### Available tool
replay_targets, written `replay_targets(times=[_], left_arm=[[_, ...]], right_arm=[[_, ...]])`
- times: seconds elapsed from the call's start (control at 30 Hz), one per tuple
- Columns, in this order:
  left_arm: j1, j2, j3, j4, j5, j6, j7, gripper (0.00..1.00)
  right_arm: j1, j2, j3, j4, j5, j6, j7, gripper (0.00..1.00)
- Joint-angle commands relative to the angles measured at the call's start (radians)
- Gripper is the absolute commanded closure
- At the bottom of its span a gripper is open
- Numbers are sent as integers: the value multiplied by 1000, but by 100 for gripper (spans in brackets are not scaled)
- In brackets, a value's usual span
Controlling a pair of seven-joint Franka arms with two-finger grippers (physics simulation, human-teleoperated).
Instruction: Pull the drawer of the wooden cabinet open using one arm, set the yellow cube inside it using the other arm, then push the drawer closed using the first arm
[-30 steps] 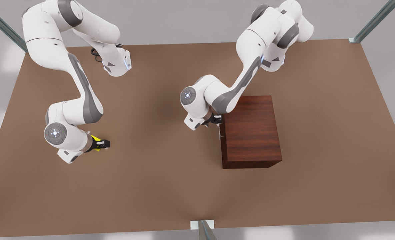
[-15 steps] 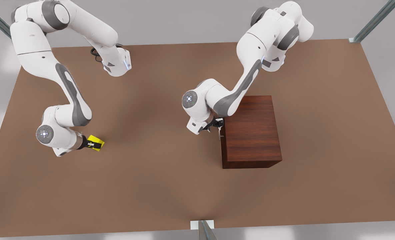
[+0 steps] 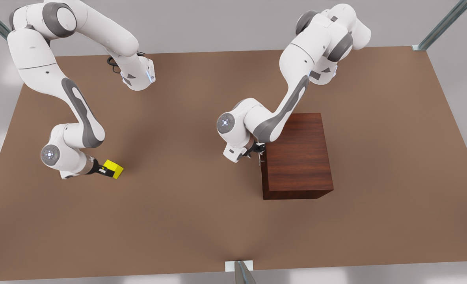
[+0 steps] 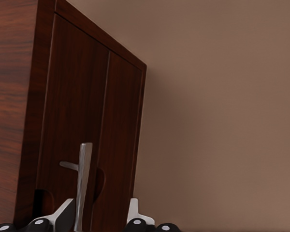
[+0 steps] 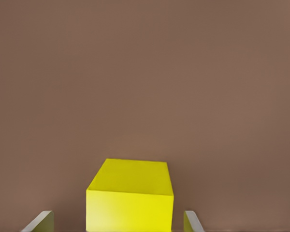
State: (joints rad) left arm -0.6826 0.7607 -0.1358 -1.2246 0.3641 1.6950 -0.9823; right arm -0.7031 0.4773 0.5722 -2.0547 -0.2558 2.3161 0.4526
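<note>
Since a second ago my right pincer (image 3: 106, 170) has drawn back toward the front view's left, uncovering the small bright yellow cube (image 3: 113, 169), which sits on the brown surface (image 3: 201, 221). Its fingers (image 5: 40, 222) stand apart, flanking the cube with a gap on each side; bare surface lies all around. My right arm is folded low, wrist near the surface. My left pincer (image 3: 257, 151) has edged closer to the dark reddish-brown wooden cabinet (image 3: 298, 156), fingers (image 4: 133, 212) spread either side of the slim silver bar handle (image 4: 82, 186) on the closed drawer (image 4: 75, 130).
</note>
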Motion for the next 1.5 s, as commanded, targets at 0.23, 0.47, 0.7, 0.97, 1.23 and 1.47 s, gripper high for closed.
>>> replay_targets(times=[0.23,0.47,0.7,0.97,1.23,1.47], left_arm=[[-6,9,-7,13,2,35,-33,35],[-26,23,-11,56,-1,38,-35,35],[-45,43,-13,77,-4,83,-59,35],[-66,74,-36,139,-11,129,-116,35],[-17,-61,-57,251,-211,-78,-145,30],[604,-248,-56,248,-358,-302,758,0]], right_arm=[[-22,-31,15,-111,-33,85,104,0],[-22,-6,12,-119,-33,118,104,0],[-7,60,3,-71,-143,155,124,30],[-12,34,18,-68,-172,135,126,56],[-29,-20,285,298,-166,-365,146,56],[30,-19,485,468,-166,-556,219,56]])
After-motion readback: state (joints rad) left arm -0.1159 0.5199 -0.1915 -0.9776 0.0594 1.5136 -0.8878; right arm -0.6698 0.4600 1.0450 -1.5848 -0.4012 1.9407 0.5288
